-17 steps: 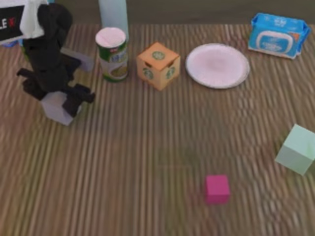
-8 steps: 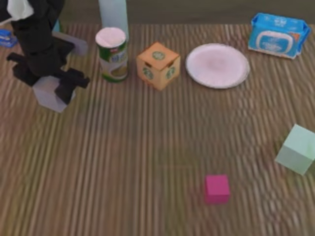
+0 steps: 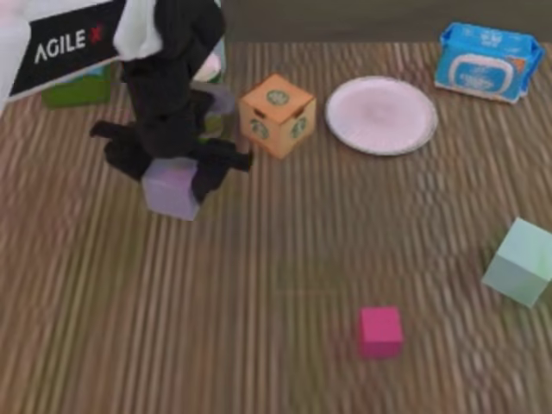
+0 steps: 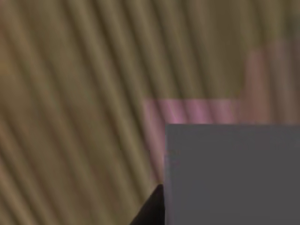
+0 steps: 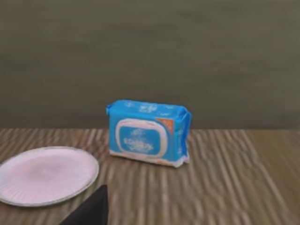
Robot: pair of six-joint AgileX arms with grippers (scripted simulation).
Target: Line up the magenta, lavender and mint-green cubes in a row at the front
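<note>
Ribbed brown wooden table (image 3: 285,250); left arm's black two-finger gripper (image 3: 172,168) over its rear left part, fingers clamped on the pale lavender cube (image 3: 171,190), which fills much of the left wrist view (image 4: 232,173) and sits just left of the orange printed cardboard box (image 3: 278,115). Round pink plate (image 3: 380,115) lies right of that box, blue wet-wipes pack (image 3: 488,60) at rear right, mint-green cube (image 3: 518,261) at the right edge, small magenta cube (image 3: 380,331) nearer the front and well apart from it. Right gripper not seen from above, only a dark tip in its wrist view, fingers cannot be told.
</note>
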